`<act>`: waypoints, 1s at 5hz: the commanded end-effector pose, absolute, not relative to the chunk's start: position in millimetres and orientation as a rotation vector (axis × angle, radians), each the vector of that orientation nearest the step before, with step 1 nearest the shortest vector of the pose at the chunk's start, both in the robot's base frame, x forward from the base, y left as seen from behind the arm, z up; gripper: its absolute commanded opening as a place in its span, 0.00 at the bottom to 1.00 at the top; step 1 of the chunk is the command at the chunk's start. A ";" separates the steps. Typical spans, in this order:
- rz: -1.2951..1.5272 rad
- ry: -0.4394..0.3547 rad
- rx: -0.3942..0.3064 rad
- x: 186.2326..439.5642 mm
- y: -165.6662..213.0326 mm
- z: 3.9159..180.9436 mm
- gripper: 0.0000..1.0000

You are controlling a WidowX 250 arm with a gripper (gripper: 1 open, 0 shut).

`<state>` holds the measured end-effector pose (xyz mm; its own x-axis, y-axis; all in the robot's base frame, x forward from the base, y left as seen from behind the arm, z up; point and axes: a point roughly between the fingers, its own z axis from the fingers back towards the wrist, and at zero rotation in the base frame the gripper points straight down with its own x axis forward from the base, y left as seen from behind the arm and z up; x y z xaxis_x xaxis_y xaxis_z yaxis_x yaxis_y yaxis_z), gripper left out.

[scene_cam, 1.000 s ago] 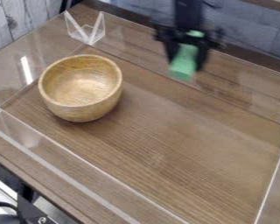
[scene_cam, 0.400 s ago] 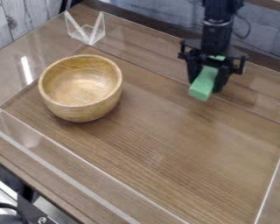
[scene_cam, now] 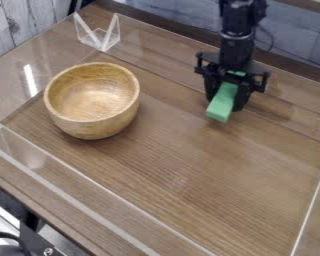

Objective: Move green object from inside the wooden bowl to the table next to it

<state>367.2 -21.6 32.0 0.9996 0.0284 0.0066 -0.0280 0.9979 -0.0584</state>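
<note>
Movement since the earlier frame: gripper (scene_cam: 230, 90) and green block (scene_cam: 223, 102) are lower in the view and nearer the tabletop; the motion blur on both is gone.
Bowl: wooden bowl (scene_cam: 92, 122) sits where it did, at the left of the view, with nothing seen in its hollow.
Block position: out of the bowl and well apart from it, at or just over the table (scene_cam: 163, 180), right of the bowl in the view; tilted, its lower end toward the camera.
Fingers: closed on the block, one to each side, judged from the upper end of the block lying between them.
Step in hand: judged to be the carry, still under way.
Risk, release: if the fingers part while the block is tilted and above the surface, it may drop, tip over or slide on the glossy top.
Risk, pressing: if the arm goes lower with the block already touching, the lower end may be pushed into the wood and twist in the grip.
Risk, retreat: a finger that clears only one side may drag or topple the block.
Contact: cannot be confirmed; no gap or touching edge can be made out under the block.
Hidden: the block's upper part, behind the fingers.
Cut off: the upper arm, at the top edge.
Hard to make out: the fingertips, dark and small.
</note>
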 end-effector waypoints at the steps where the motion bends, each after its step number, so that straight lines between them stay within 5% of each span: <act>1: 0.052 -0.066 -0.053 376.0 -9.6 40.1 0.00; 5: 0.095 -0.083 -0.068 376.3 5.9 50.4 0.00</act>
<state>366.3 5.1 27.8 0.9960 0.0885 0.0137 -0.0874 0.9938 -0.0680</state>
